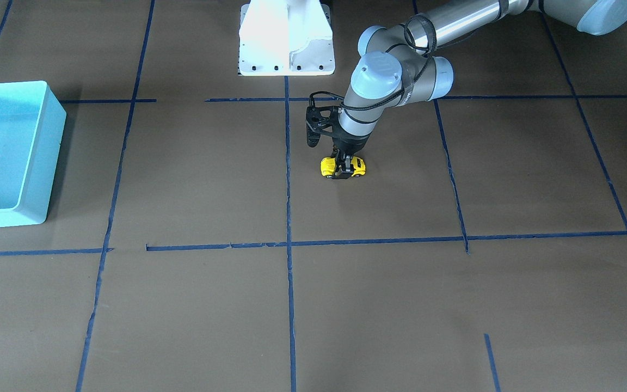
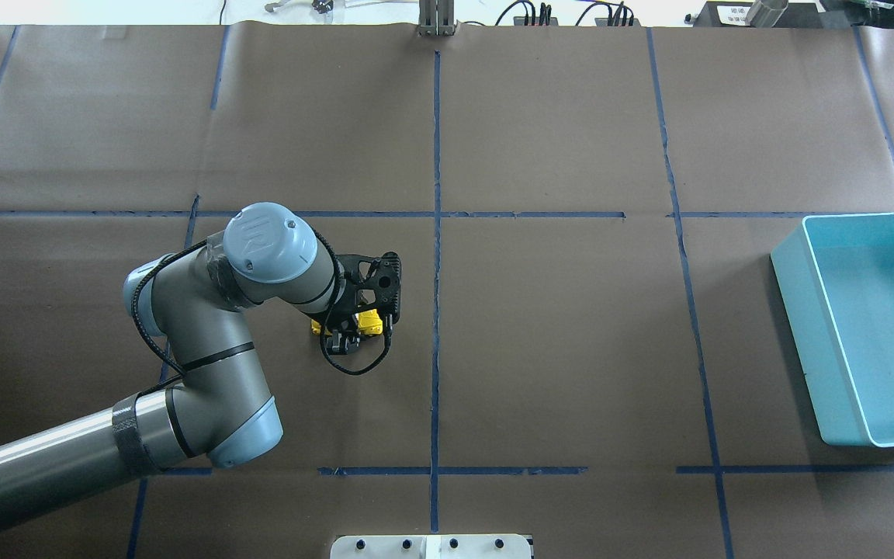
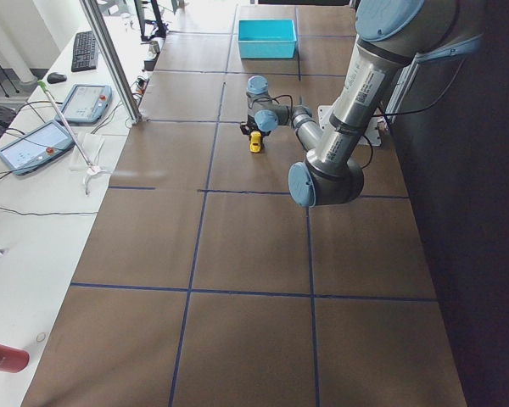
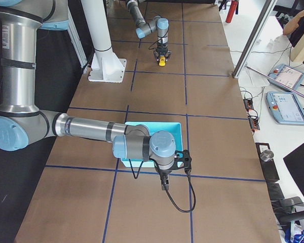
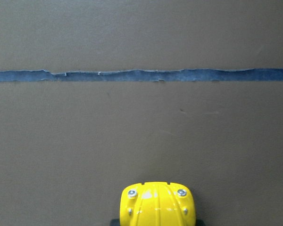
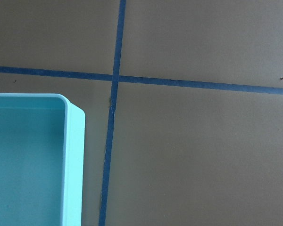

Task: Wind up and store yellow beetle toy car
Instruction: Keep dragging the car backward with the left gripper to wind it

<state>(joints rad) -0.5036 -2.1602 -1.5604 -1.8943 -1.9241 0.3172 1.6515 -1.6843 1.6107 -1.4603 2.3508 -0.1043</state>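
Looking from the front-facing camera, I have my left claw (image 1: pixel 344 169) down at the brown table (image 1: pixel 400 305), its fingers clamped across the middle of the yellow beetle toy car (image 1: pixel 326 166). The car sits just right of a blue tape line (image 1: pixel 287 179), and the turquoise bin (image 1: pixel 52 158) stands well apart at the left edge. Overhead, my wrist covers most of the car; only bits of yellow peek out beneath the black fingers. From the right-end camera, my right claw (image 4: pixel 164 186) hangs just beside the bin's near wall; whether it is apart or together I cannot tell. My left wrist camera shows the car's rounded, glossy yellow end with two small silver studs.
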